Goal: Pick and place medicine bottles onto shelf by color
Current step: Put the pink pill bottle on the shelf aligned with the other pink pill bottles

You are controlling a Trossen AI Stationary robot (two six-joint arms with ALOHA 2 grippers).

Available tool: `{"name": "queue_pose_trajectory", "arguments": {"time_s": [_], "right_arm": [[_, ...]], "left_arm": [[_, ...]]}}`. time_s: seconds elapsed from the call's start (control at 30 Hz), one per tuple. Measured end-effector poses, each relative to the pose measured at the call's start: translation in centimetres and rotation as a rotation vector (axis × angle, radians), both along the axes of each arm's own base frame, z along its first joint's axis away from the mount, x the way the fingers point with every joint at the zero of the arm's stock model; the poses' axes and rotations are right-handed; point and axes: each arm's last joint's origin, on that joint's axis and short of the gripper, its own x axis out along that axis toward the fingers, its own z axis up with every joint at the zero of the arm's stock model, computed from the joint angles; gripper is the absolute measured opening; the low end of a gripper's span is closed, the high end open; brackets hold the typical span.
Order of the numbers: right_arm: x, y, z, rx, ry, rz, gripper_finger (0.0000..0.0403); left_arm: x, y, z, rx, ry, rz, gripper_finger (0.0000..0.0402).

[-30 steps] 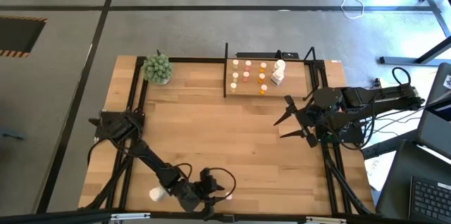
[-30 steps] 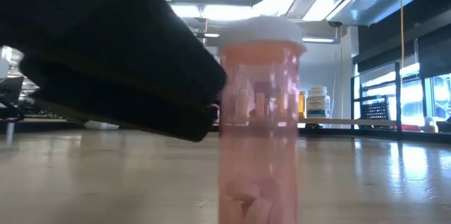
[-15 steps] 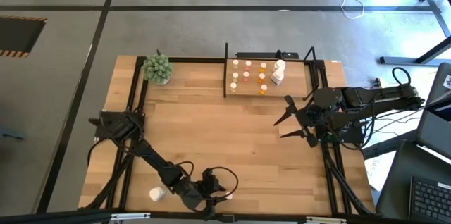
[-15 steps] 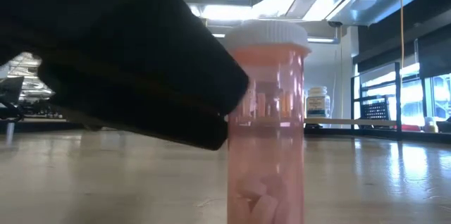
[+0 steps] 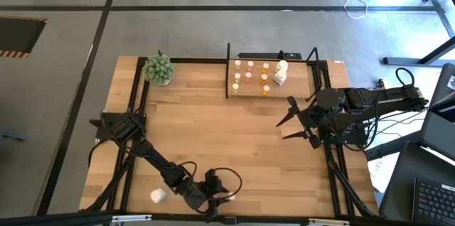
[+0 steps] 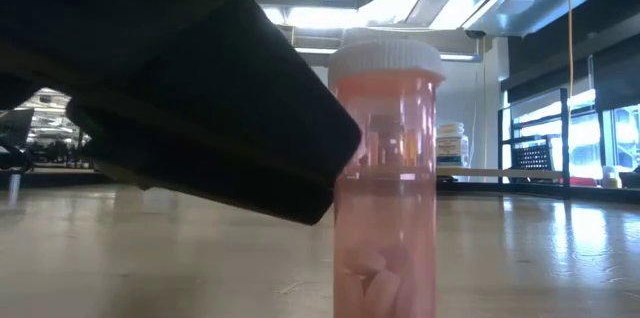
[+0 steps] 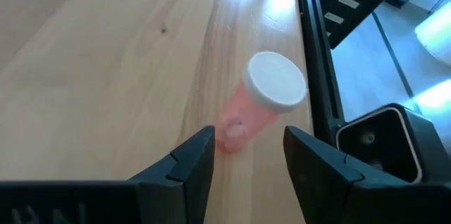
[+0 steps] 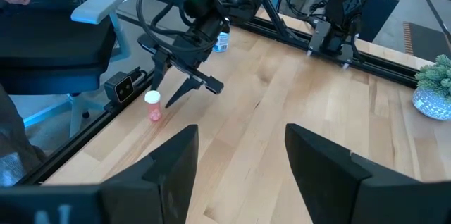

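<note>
The plant ball (image 5: 159,69) stands at the table's far left corner, clear of all other items. A white bottle (image 5: 157,195) rests near the table's (image 5: 213,126) front edge on the left side, just beside the left arm.

The left gripper (image 5: 222,196) is low at the front edge, its fingers (image 7: 189,166) spread with an open gap between them. A pink bottle (image 7: 261,104) with a white cap stands upright on the wood just ahead of those fingers; it is not gripped, and contact cannot be confirmed. The low view shows pale tablets in its base. No label is visible on it.

The shelf (image 5: 270,77) stands at the far edge, right of centre, carrying rows of small orange, reddish and yellowish bottles (image 5: 249,77) with white tops, plus one larger white bottle (image 5: 281,71) at its right end. Writing on these cannot be read.

The right gripper (image 5: 293,122) hovers at the right side of the table, fingers spread, holding nothing.
</note>
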Motion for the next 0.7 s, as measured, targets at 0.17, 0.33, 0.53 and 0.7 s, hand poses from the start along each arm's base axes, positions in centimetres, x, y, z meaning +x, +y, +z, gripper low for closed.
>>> {"name": "queue_pose_trajectory", "arguments": {"time_s": [0.17, 0.33, 0.53, 0.7], "right_arm": [[0.0, 0.0, 0.0, 0.000, 0.000, 0.000, 0.0216], [0.0, 0.0, 0.0, 0.000, 0.000, 0.000, 0.0216], [0.0, 0.0, 0.0, 0.000, 0.000, 0.000, 0.0216], [0.0, 0.0, 0.0, 0.000, 0.000, 0.000, 0.0216]], "left_arm": [[0.3, 0.1, -0.7, -0.004, -0.010, 0.007, 0.0164], [0.5, 0.0, -1.2, -0.009, -0.037, 0.004, 0.0164], [0.6, 0.0, -1.0, -0.017, -0.058, 0.005, 0.0164], [0.8, 0.2, -0.9, -0.016, -0.062, 0.017, 0.0164]]}}
